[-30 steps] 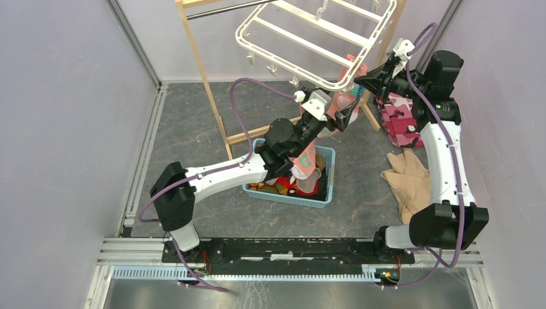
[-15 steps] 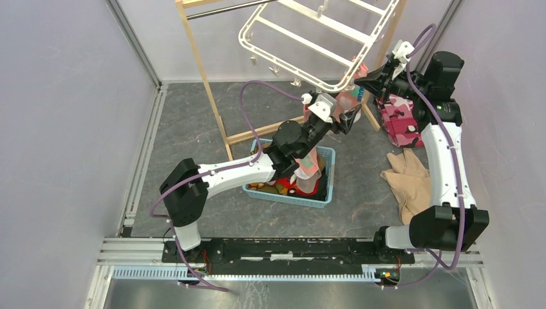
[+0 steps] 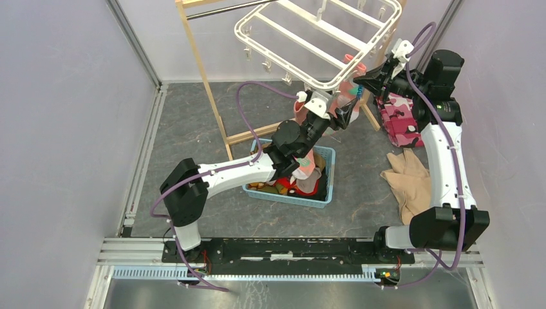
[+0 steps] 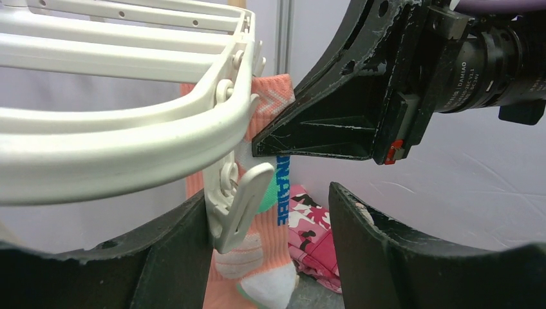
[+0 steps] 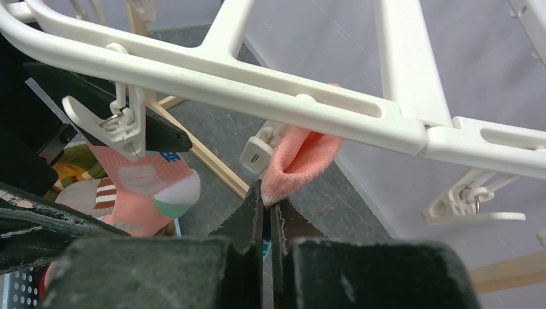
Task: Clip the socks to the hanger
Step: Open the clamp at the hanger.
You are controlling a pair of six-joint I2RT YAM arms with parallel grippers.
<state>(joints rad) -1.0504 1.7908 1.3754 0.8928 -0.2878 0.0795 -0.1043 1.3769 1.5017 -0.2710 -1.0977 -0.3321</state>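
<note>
The white hanger (image 3: 309, 38) hangs tilted from the wooden stand. My right gripper (image 3: 362, 78) is at its near right corner, shut on the cuff of a salmon-pink sock (image 5: 299, 159), right beside a small clip (image 5: 259, 151) under the rim (image 5: 270, 96). The sock (image 4: 264, 257) hangs down below it, showing teal and white patches. My left gripper (image 3: 344, 109) is open just below the same corner. In the left wrist view its jaws (image 4: 267, 196) stand round a dangling white clip (image 4: 238, 199), which lies against the left finger. More socks (image 3: 302, 183) lie in the basket.
A blue basket (image 3: 327, 187) sits on the grey floor under the left arm. The light wooden stand (image 3: 206, 84) rises at the back left. A pink camouflage cloth (image 3: 399, 122) and a tan garment (image 3: 409, 180) lie at the right. Walls close in on both sides.
My left arm has hardly moved, with its open jaws round a clip at the hanger's corner. The hanger has swung and shifted. The right gripper has stayed put with the sock.
</note>
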